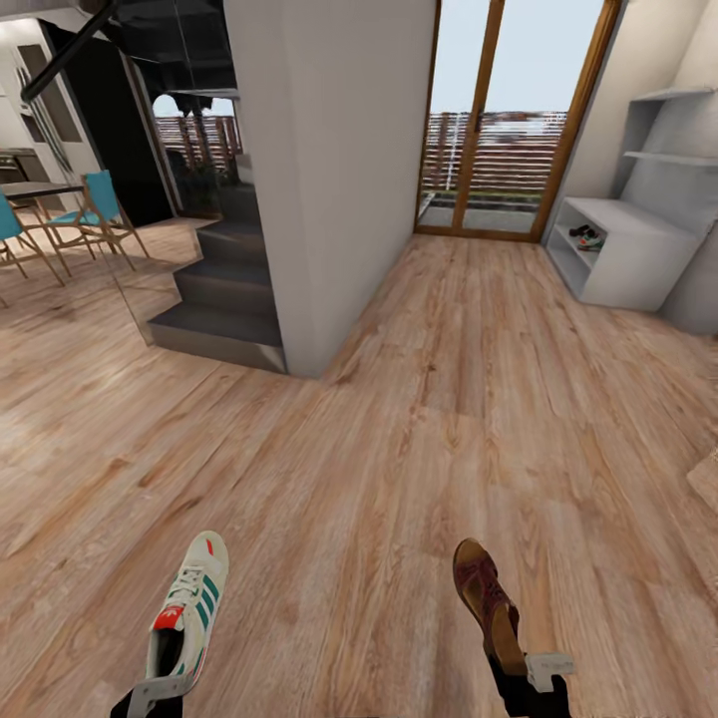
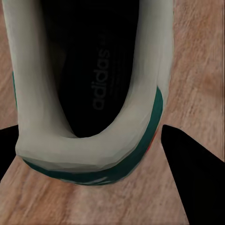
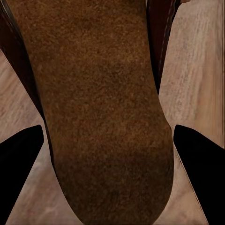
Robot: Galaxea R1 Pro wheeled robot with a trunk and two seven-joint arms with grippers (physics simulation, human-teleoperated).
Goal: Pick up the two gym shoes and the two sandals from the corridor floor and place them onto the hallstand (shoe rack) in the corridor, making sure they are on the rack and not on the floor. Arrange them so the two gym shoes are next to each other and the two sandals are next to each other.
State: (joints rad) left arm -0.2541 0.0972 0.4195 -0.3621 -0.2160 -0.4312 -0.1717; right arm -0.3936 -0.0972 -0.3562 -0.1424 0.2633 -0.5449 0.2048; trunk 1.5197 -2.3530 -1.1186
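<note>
Carrying step: left tool (image 1: 160,688) is gripping a sneaker (image 1: 189,613) by its heel, right tool (image 1: 529,678) is holding a sandal (image 1: 486,598); the rack (image 1: 638,259), far ahead-right and already holding two shoes (image 1: 586,237), is calling for a drive over.

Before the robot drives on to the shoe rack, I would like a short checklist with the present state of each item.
1. Gym shoe at left hand: heel sits between its fingers; firm grip: cannot tell.
2. Sandal at right hand: heel sits between its fingers; firm grip: cannot tell.
3. Both shoes off the corridor floor: ok.
4. Path to the hallstand: open floor, ok.
5. Two shoes already on its lower shelf, free room beside them: ok.
6. Second sandal found: not ok.
</note>
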